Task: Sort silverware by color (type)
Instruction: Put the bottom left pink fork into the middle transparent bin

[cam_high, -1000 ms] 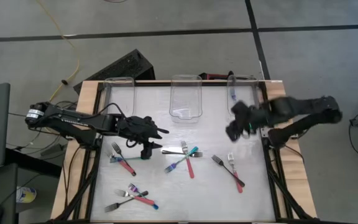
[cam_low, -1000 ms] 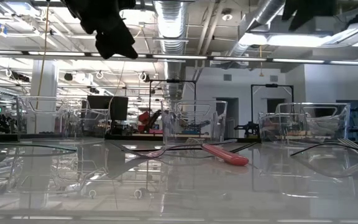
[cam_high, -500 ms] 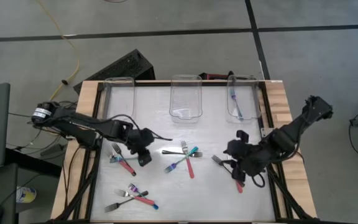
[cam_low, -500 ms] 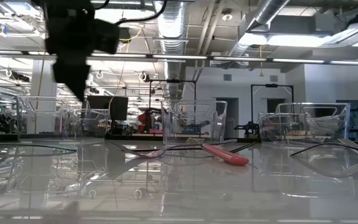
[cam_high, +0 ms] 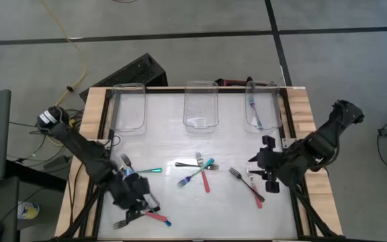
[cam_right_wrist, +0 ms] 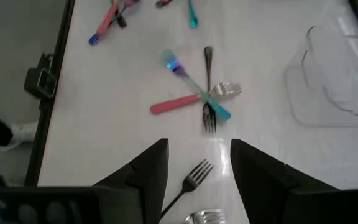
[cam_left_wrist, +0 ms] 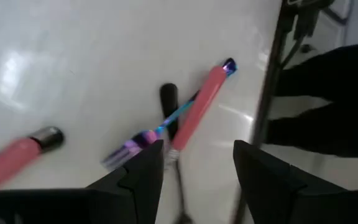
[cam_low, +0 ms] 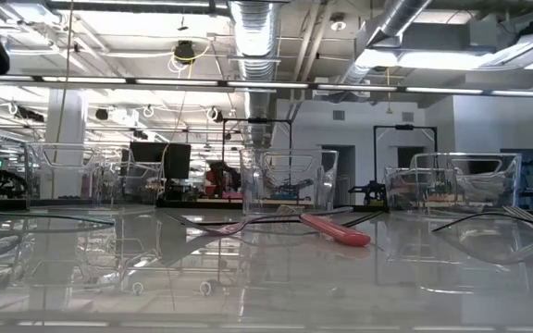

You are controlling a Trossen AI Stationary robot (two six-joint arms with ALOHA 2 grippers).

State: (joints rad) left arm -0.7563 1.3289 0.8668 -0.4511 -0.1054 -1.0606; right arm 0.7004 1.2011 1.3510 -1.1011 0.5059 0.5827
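Observation:
Forks lie flat on the white table in groups. A near-left pile (cam_high: 146,214) has red, iridescent and dark ones; it also shows as the pile (cam_left_wrist: 185,127). One teal fork (cam_high: 148,171) lies crossed with a dark and a red one. A crossed bunch (cam_high: 197,171) sits mid-table, seen too as the bunch (cam_right_wrist: 197,96). A dark and a red fork (cam_high: 248,185) lie right of it. My left gripper (cam_high: 140,196) hovers open at the near-left pile, left gripper (cam_left_wrist: 197,177). My right gripper (cam_high: 261,168) hovers open by the right forks, right gripper (cam_right_wrist: 197,180), a dark fork (cam_right_wrist: 188,180) under its gap.
Three clear bins stand along the far edge: left bin (cam_high: 130,107), middle bin (cam_high: 200,106), and right bin (cam_high: 261,104) with a blue-purple fork inside. Wooden side rails (cam_high: 94,107) frame the table. Bare white surface lies between the fork groups.
My left gripper has travelled from left of mid-table toward the near edge, ending at the near-left pile. My right gripper has come from beside the far-right bin toward the near edge, down to the forks right of centre.

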